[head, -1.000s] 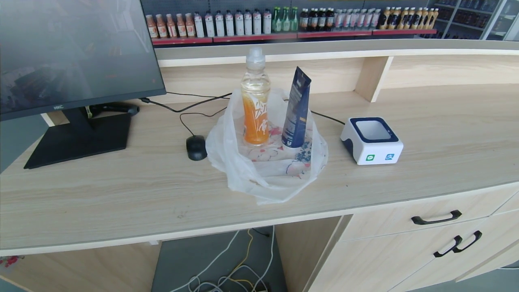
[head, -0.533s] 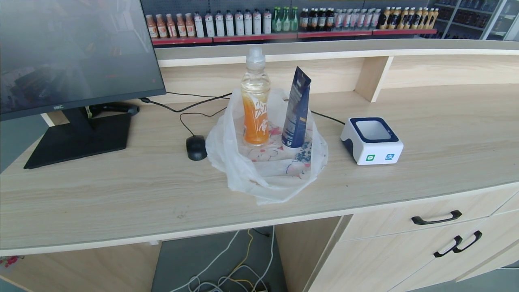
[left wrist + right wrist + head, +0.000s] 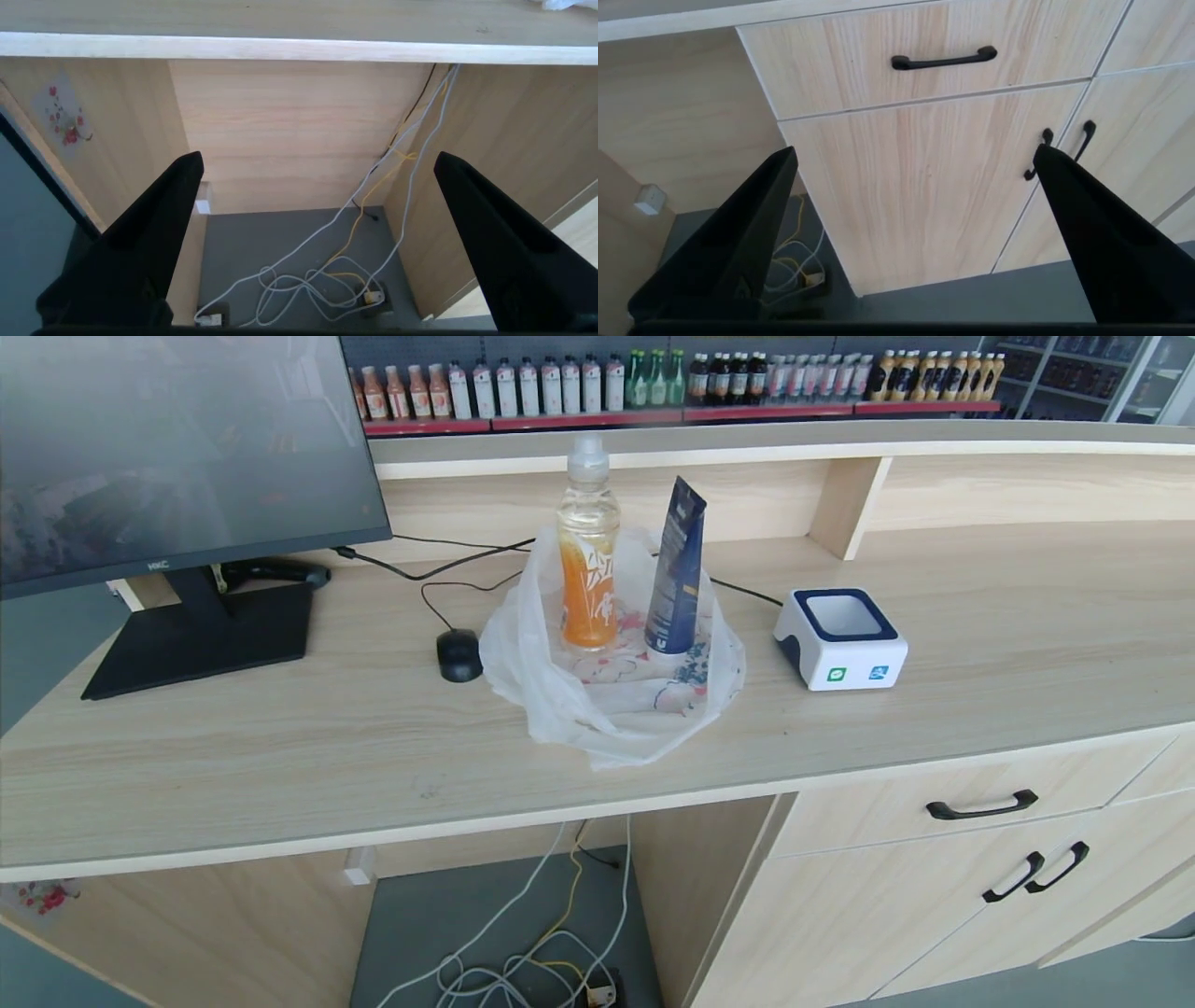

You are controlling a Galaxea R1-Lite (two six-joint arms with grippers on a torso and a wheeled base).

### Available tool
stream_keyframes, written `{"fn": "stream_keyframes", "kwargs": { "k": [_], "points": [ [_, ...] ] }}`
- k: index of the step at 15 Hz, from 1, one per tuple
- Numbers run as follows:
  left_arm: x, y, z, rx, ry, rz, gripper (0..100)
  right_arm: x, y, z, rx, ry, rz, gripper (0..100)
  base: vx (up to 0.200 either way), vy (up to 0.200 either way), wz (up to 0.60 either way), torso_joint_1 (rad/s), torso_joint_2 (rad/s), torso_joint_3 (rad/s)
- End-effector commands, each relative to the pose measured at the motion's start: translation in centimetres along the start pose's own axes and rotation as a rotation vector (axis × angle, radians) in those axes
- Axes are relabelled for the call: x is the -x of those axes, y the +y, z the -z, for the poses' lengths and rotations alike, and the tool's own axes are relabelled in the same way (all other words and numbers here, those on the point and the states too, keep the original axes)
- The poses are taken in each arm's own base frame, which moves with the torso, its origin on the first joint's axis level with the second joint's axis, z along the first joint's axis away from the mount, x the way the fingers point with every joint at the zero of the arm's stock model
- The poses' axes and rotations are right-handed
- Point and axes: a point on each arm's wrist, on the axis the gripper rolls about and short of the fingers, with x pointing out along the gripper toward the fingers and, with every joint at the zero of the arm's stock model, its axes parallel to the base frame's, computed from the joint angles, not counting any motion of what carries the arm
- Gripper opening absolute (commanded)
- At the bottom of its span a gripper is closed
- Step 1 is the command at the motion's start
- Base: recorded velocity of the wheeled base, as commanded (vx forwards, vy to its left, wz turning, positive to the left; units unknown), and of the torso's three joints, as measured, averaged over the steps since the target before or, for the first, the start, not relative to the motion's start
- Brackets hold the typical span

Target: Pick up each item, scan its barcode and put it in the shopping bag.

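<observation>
A white plastic shopping bag (image 3: 611, 709) lies spread on the counter's middle. Inside it stand an orange drink bottle (image 3: 587, 560) with a pale cap and a dark blue tube (image 3: 675, 574), both upright, side by side. To the bag's right sits a white and blue barcode scanner (image 3: 839, 639) with its window facing up. My left gripper (image 3: 313, 224) hangs in front of the counter's front edge, about level with its top, open and empty, facing the leg space with its cables. My right gripper (image 3: 915, 224) is also at that height, open and empty, in front of the cabinet drawers.
A monitor (image 3: 177, 457) on a black stand occupies the counter's left. A black mouse (image 3: 458, 654) lies just left of the bag, cables trailing behind. A raised wooden ledge (image 3: 747, 439) runs along the back. Drawers with black handles (image 3: 980, 805) are below right.
The whole head view has shifted, showing more of the cabinet front and floor: the camera moved. Bag, bottle, tube and scanner keep their places on the counter.
</observation>
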Motion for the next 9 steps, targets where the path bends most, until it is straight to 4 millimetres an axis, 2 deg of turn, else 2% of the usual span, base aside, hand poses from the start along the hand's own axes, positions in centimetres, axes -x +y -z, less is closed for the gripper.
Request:
{"fn": "stream_keyframes", "kwargs": {
  "k": [1,7,9],
  "points": [
    [0.0,0.0,0.0,-0.001,0.0,0.0,100,-0.01,0.0,0.0,0.0,0.002,0.0,100,0.0,-0.2,0.0,0.002,0.0,0.002],
    [0.0,0.0,0.0,-0.001,0.0,0.0,100,-0.01,0.0,0.0,0.008,0.002,0.0,100,0.0,-0.2,0.0,0.005,0.0,0.002],
    [0.0,0.0,0.0,-0.001,0.0,0.0,100,-0.01,0.0,0.0,0.014,0.002,-0.002,100,0.0,-0.2,0.6,0.002,0.0,0.005]
  ]
}}
